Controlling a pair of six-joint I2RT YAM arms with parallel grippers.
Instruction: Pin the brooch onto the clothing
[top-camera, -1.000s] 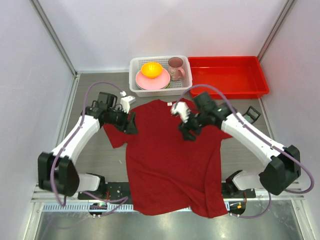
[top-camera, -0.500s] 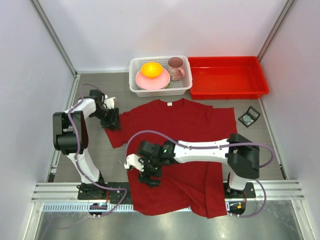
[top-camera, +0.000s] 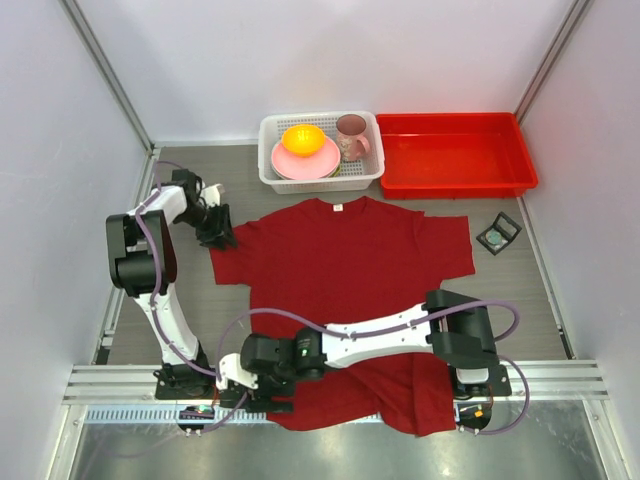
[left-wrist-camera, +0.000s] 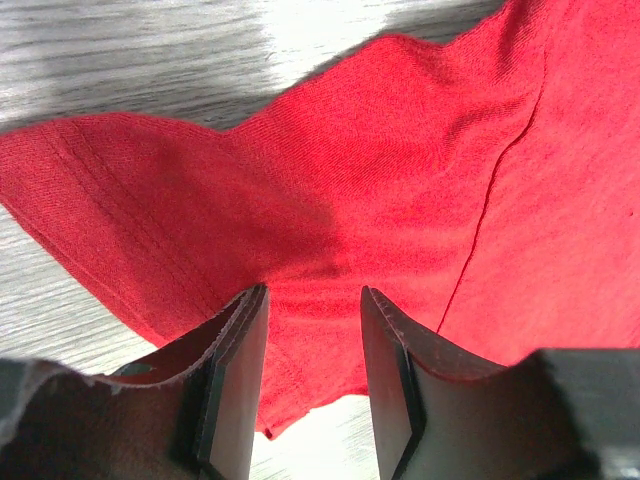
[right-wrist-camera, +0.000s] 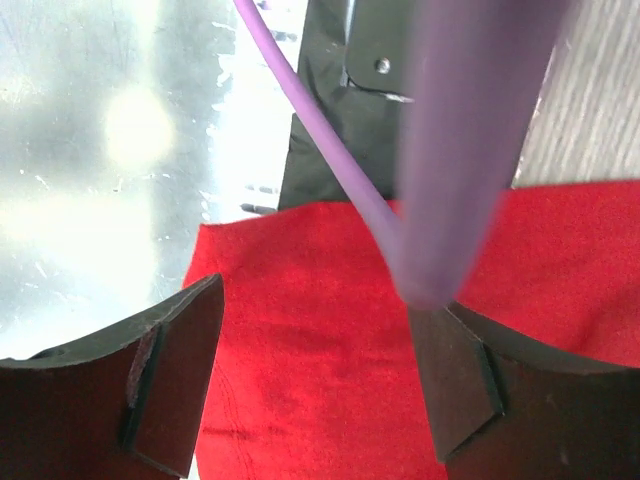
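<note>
Plain pale walls (top-camera: 330, 60) meet at slanting metal corner posts (top-camera: 112, 80) around a grey wood-grain table (top-camera: 220, 310). An aluminium rail (top-camera: 570, 378) runs along its near edge, with a scuffed metal sheet (top-camera: 580, 445) beyond catching bright overhead glare.

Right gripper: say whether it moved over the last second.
Yes. The right gripper went from near the white basket toward the camera, to the T-shirt's near-left hem.
</note>
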